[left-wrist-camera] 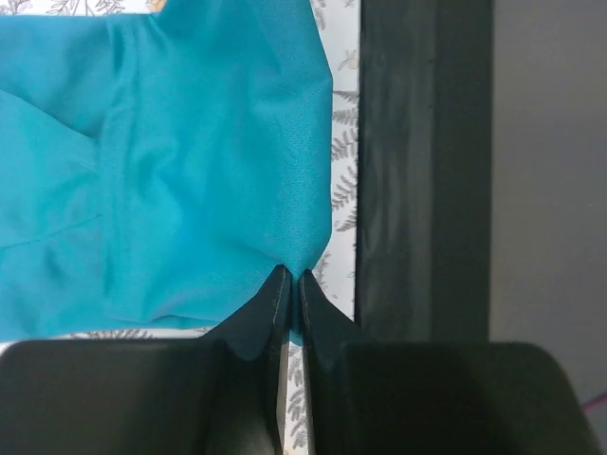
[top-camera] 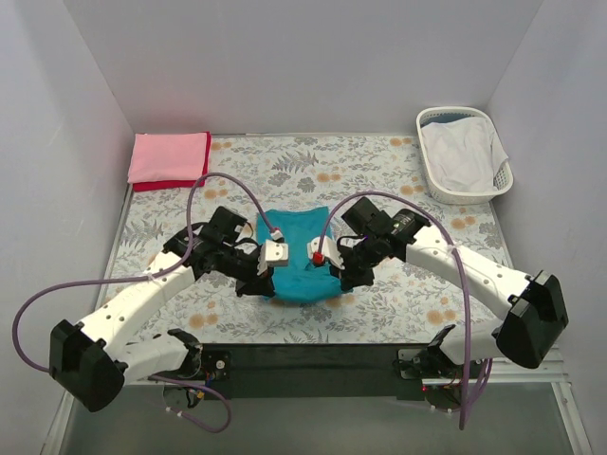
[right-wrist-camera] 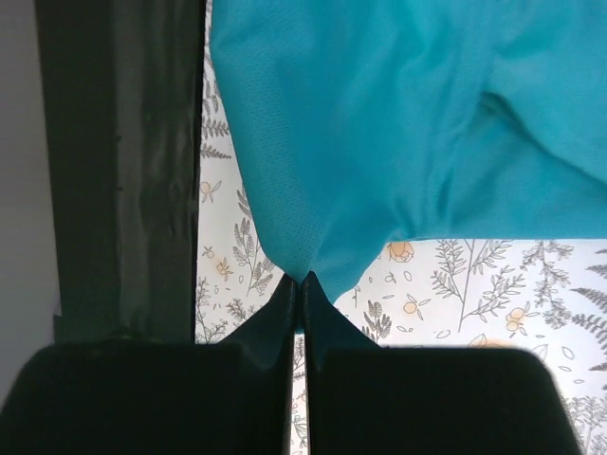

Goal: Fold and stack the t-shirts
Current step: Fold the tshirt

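The teal-blue t-shirt [top-camera: 299,248] lies partly folded at the table's near middle. My left gripper [top-camera: 254,282] is shut on its near left corner; in the left wrist view the teal cloth [left-wrist-camera: 190,161] is pinched between the tips [left-wrist-camera: 290,277]. My right gripper [top-camera: 348,278] is shut on its near right corner; in the right wrist view the cloth [right-wrist-camera: 398,114] hangs from the tips [right-wrist-camera: 303,279] above the table. A folded light pink t-shirt [top-camera: 169,156] lies on a folded red t-shirt [top-camera: 159,185] at the far left corner.
A white slatted laundry basket [top-camera: 467,156] holding white cloth stands at the far right. The flowered tablecloth [top-camera: 408,294] covers the table. The table's black front edge [top-camera: 313,353] is close behind both grippers, seen in the left wrist view [left-wrist-camera: 417,171] and the right wrist view [right-wrist-camera: 123,161].
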Controlling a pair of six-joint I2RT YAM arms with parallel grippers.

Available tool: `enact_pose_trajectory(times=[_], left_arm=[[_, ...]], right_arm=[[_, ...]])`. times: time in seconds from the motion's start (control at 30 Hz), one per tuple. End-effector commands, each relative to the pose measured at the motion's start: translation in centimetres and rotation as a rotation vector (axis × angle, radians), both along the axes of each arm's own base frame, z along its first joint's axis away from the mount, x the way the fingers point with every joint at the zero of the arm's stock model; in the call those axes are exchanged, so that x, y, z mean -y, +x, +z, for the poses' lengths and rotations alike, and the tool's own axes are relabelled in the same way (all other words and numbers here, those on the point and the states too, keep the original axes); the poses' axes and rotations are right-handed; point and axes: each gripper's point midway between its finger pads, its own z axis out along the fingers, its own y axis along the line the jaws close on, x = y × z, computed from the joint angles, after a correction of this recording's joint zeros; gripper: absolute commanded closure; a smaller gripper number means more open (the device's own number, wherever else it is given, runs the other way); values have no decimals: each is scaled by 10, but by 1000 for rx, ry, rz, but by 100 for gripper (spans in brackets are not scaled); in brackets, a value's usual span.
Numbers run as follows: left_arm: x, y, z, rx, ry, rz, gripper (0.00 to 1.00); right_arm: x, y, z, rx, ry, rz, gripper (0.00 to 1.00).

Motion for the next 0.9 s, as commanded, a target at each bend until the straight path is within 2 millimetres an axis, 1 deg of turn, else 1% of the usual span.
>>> enact_pose_trajectory(times=[0.0, 0.03, 0.07, 0.1, 0.13, 0.17, 0.2, 0.23, 0.27, 0.3, 0.33, 0.37, 0.4, 0.43, 0.47, 0.5, 0.53, 0.57, 0.63, 0.67, 0.73, 0.77, 0.8, 0.83, 0.87], left_arm=[[2, -14, 37, -62, -52, 0, 100], [4, -6, 43, -44, -63, 12, 100], [4, 1, 44, -48, -62, 23, 100], [-1, 20, 38, -77, -50, 68, 100], [-3, 35, 41, -85, -57, 91, 100], [-6, 49, 43, -101, -82, 109, 100], [-20, 74, 40, -86, -90, 166, 100], [-24, 91, 23, -142, -70, 189, 100], [-27, 111, 24, -112, -76, 203, 100], [-35, 127, 15, -131, -62, 251, 100], [-36, 145, -2, -157, -48, 269, 100], [-37, 157, -8, -160, -37, 281, 100], [-40, 164, -16, -187, -28, 305, 100], [-40, 180, -32, -195, -27, 329, 100], [-44, 186, -41, -203, -19, 351, 100], [-46, 190, -50, -213, -5, 366, 100], [-45, 202, -61, -200, -3, 382, 100], [-46, 204, -68, -210, 3, 402, 100], [-46, 209, -78, -207, 9, 414, 100], [-46, 208, -83, -221, 15, 424, 100], [-48, 205, -89, -230, 27, 423, 100], [-48, 200, -91, -234, 33, 418, 100], [-49, 188, -99, -255, 48, 410, 100], [-49, 181, -101, -259, 59, 401, 100], [-49, 171, -104, -259, 70, 380, 100]], right_arm=[[-8, -4, 45, -26, 80, 4, 99], [-8, 2, 47, -37, 83, -4, 99], [-6, 15, 49, -37, 101, -5, 99], [-7, 24, 41, -74, 69, -10, 99], [-12, 40, 50, -47, 88, -10, 99], [-13, 55, 52, -34, 95, -13, 99], [-18, 65, 40, -70, 66, -11, 99], [-26, 79, 47, -41, 83, -6, 99], [-29, 87, 43, -40, 79, -3, 99], [-34, 96, 26, -64, 54, 10, 99], [-40, 107, 25, -51, 58, 12, 99], [-41, 114, 15, -63, 41, 10, 99], [-45, 122, -7, -107, 12, 7, 99], [-45, 129, -17, -118, -2, 2, 99], [-49, 141, -36, -138, -25, -8, 99], [-50, 148, -44, -147, -30, -24, 99], [-48, 158, -52, -153, -35, -48, 99], [-50, 168, -67, -154, -39, -64, 99], [-48, 176, -79, -171, -46, -100, 99], [-46, 177, -88, -178, -59, -107, 99], [-44, 174, -95, -194, -71, -116, 99], [-45, 173, -96, -196, -64, -120, 99], [-42, 165, -102, -222, -75, -124, 99], [-41, 161, -104, -238, -76, -129, 99], [-42, 155, -100, -246, -61, -134, 99]])
